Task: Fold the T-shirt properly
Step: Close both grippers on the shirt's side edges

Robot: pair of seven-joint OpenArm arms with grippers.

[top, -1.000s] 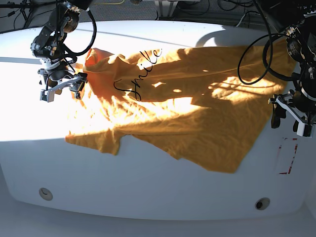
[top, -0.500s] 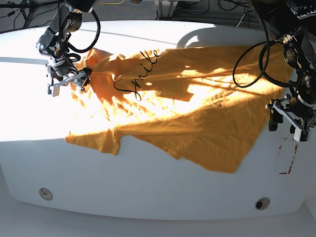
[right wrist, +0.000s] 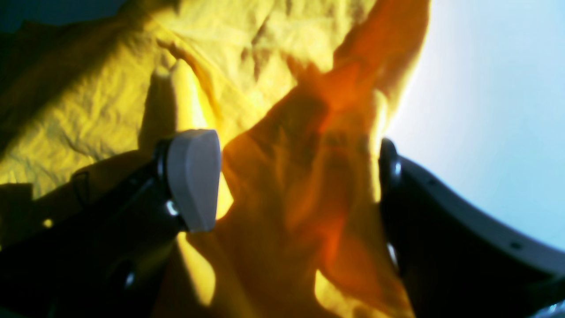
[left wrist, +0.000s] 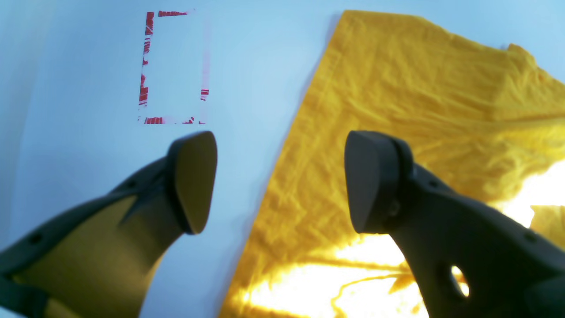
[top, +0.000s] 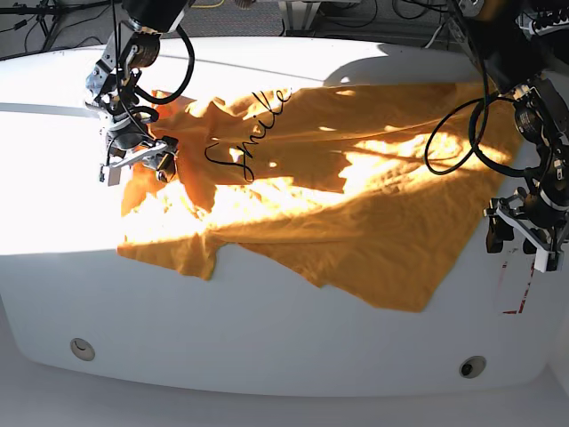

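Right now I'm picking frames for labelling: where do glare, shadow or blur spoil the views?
Base view: hard sunlight bleaches the table and stripes the T-shirt with shadows. Left wrist view: shirt's near part blown out white. Right wrist view: cloth between the right gripper fingers blurred, backlit.

T-shirt [top: 356, 213] on table [top: 267, 347], between pincers

Open left hand [left wrist: 278, 181] above T-shirt [left wrist: 397, 132] edge, near red-marked rectangle [left wrist: 174, 66].
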